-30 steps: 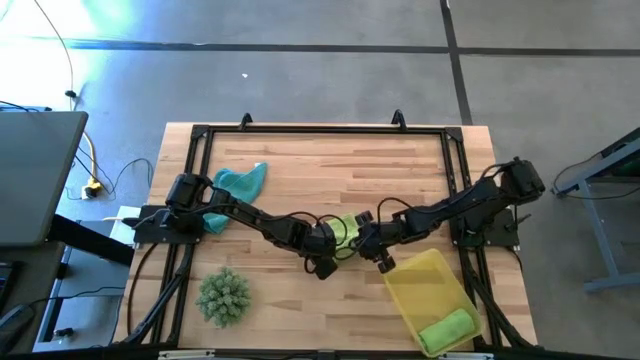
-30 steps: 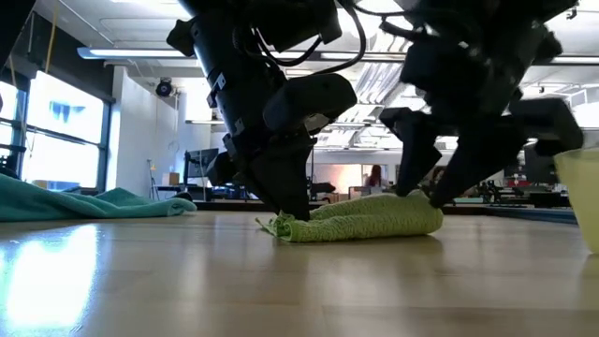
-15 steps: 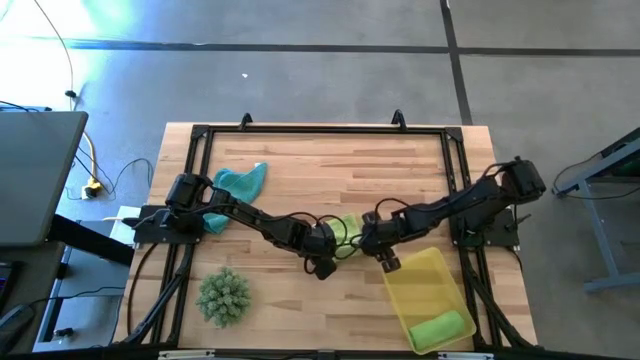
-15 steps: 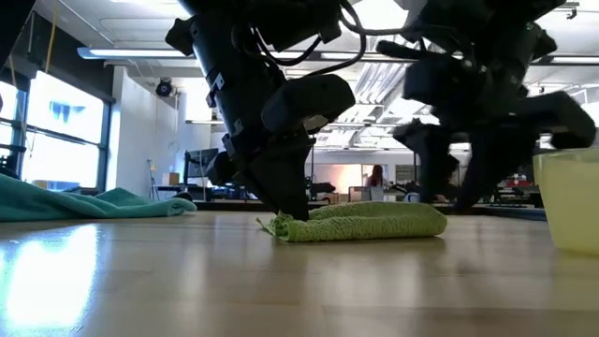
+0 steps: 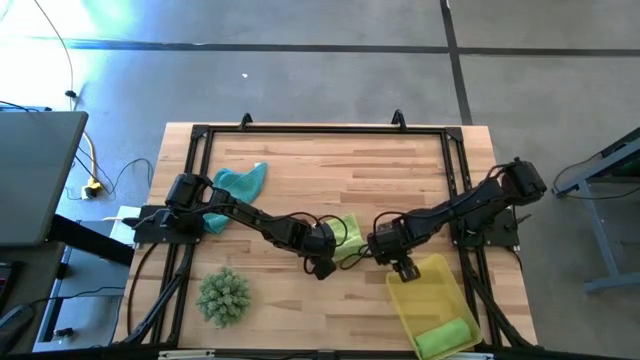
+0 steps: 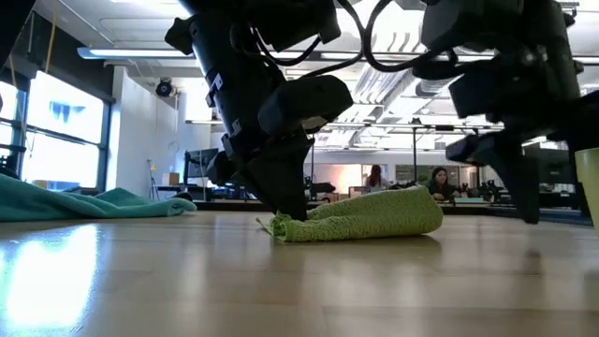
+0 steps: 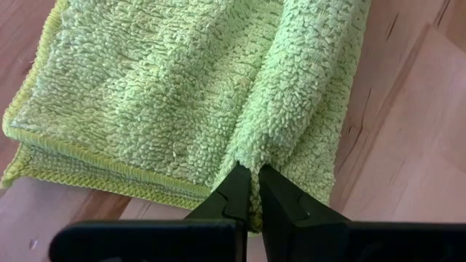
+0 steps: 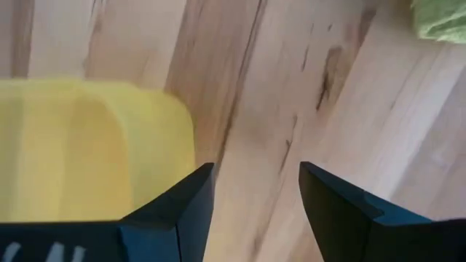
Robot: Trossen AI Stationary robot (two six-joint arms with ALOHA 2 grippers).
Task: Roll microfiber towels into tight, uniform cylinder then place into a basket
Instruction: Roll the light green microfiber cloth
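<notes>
A pale yellow-green microfiber towel (image 5: 346,238), partly rolled, lies on the table's middle; the left wrist view shows its roll (image 7: 306,94) beside a flat folded part (image 7: 138,94). My left gripper (image 7: 253,193) is shut on the towel's left end (image 6: 279,226). My right gripper (image 5: 398,262) hangs open to the right of the towel, touching nothing, over bare wood beside the basket (image 5: 428,292). A bright green rolled towel (image 5: 447,335) lies in the basket's near end. A teal towel (image 5: 236,184) lies loose at the far left. My left gripper pinches the roll's end edge (image 7: 251,156), where the roll meets the flat part, between its two fingers. The fingers come from above, slanting down from the table's left side. The towel lies on the table, and its pinched end (image 6: 281,225) touches the wood.
A spiky green plant-like ball (image 5: 222,296) sits at the near left. The basket's corner (image 8: 80,138) is close beside my right gripper's fingers. A black frame (image 5: 320,130) runs round the table's edges. Bare wood lies at the far middle.
My right gripper has left the towel's right end and gone toward the table's right and near edges, to the basket's corner. It has tipped to point more steeply down and stays open. The towel stays on the table, held at its left end.
</notes>
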